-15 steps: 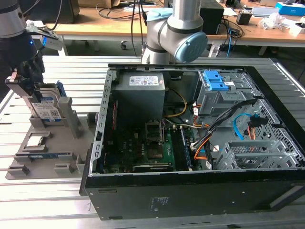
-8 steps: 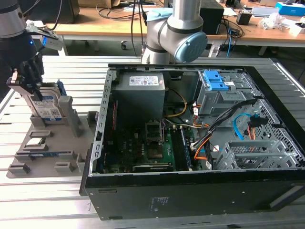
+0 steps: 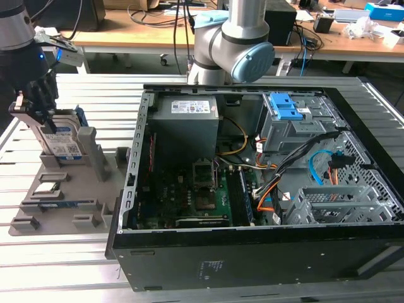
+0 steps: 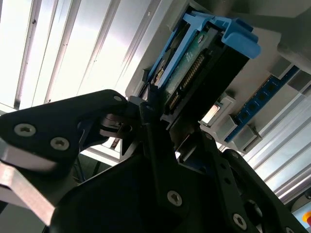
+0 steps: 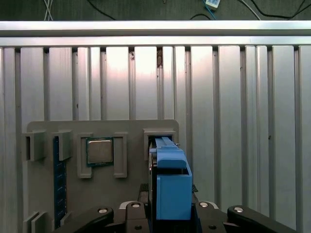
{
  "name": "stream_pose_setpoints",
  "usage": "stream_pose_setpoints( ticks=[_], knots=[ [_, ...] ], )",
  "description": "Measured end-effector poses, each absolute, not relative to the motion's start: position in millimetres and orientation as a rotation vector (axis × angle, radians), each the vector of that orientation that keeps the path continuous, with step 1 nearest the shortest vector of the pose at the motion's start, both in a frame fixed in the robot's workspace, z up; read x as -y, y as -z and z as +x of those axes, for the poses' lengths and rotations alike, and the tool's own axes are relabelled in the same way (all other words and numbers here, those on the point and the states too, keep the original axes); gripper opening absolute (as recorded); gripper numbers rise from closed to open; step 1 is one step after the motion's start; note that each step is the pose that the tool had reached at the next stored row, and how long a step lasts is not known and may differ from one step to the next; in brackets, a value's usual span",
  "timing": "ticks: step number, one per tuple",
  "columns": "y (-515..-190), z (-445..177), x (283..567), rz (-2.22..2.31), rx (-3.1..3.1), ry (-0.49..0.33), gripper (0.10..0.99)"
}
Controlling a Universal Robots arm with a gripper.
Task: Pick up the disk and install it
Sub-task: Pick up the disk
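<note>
**Gripper on the disk at the tray**

I see one open case (image 3: 252,255) mid-table, with one blue caddy (image 3: 285,106) in its bay. On the exterior view's left lies one grey tray (image 3: 69,189), and the single disk (image 3: 62,140) stands on edge in its slot. My one gripper (image 3: 33,108) sits over the disk's upper end. I can tell that it is clamped. I judge the disk stiff, dense and shock-shy, with slick metal, so I'd hold across its flat faces by the blue frame, clear of the connector. One chip (image 5: 99,151) rests on the tray.
</note>
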State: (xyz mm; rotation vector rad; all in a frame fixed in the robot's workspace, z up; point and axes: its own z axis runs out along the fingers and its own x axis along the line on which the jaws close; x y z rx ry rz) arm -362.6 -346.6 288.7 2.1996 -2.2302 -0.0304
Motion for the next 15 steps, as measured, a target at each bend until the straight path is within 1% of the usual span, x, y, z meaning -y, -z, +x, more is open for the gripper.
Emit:
stream_pose_setpoints(
  ticks=[5, 15],
  knots=[
    [-289.7, -362.5, 346.5, 2.200, 2.230, 0.030, 0.365],
    [-308.0, -362.6, 346.5, 2.200, 2.230, 0.030, 0.365]
  ],
)
